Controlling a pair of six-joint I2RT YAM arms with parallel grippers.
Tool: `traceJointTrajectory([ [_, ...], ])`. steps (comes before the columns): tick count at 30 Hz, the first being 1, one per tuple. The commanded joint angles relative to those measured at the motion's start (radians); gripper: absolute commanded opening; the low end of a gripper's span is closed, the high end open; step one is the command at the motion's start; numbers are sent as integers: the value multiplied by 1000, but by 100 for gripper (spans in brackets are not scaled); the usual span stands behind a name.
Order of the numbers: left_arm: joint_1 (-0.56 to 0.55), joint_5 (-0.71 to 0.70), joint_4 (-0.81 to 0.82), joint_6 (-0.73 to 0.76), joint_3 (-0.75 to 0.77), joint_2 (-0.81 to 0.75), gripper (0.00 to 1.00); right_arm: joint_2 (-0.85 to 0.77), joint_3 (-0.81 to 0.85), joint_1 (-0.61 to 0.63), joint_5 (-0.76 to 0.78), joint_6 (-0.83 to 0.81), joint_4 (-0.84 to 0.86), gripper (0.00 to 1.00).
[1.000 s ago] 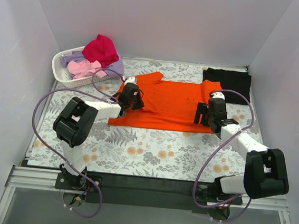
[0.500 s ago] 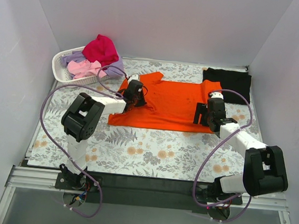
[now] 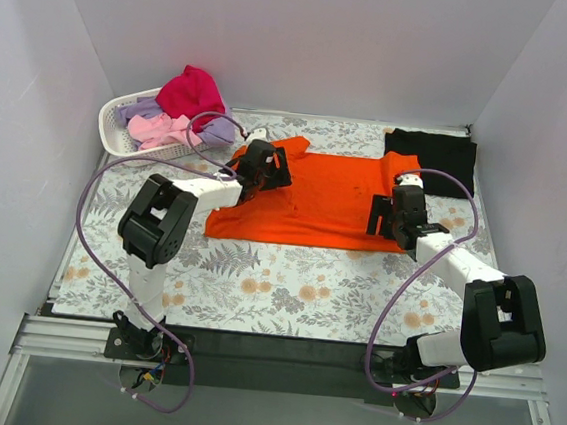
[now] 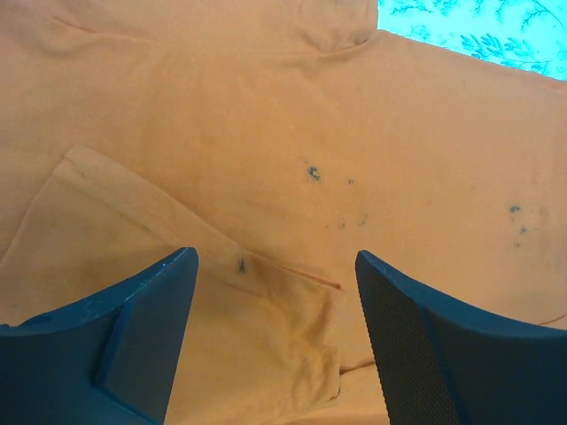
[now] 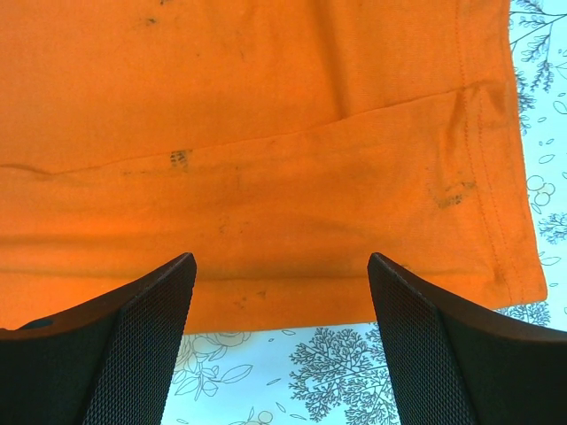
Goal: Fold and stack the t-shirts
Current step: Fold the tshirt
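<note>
A bright orange t-shirt (image 3: 330,202) lies spread flat on the table's far half. My left gripper (image 3: 274,167) hovers open over its left sleeve (image 4: 186,239), which lies folded inward on the shirt body (image 4: 292,124); nothing is between the fingers (image 4: 146,310). My right gripper (image 3: 379,218) stands open over the shirt's right edge (image 5: 266,142), with cloth and table cloth (image 5: 292,363) showing in the gap. A folded black t-shirt (image 3: 432,148) lies at the back right. Magenta (image 3: 192,92), pink (image 3: 161,129) and lavender (image 3: 217,130) t-shirts are heaped in the basket.
The white slotted basket (image 3: 112,127) stands at the back left corner. Grey floral table cloth (image 3: 287,283) covers the table in front of the orange shirt. White walls close in on three sides. Purple cables loop beside both arms.
My left gripper went from shut to open, letting go of the orange cloth, and moved a little farther back and to the right. The right arm has barely moved.
</note>
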Motion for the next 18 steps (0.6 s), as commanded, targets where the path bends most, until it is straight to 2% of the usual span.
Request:
traceJointTrajectory([
  [1,-20,-21,20,20,-23,-63,67,-25,35,5,48,-4,32,72],
  [5,-72,-38,64,19,-104,-114,68,16,52,4,59,0,30,72],
  [11,-146,-103,100,22,-224,-160,70,108,129,-15,200,-11,21,72],
  [15,-146,-168,95,15,-302,-177,72,127,152,-91,172,-11,21,72],
  [18,-146,-189,107,14,-367,-203,74,165,186,-160,126,-14,21,68],
])
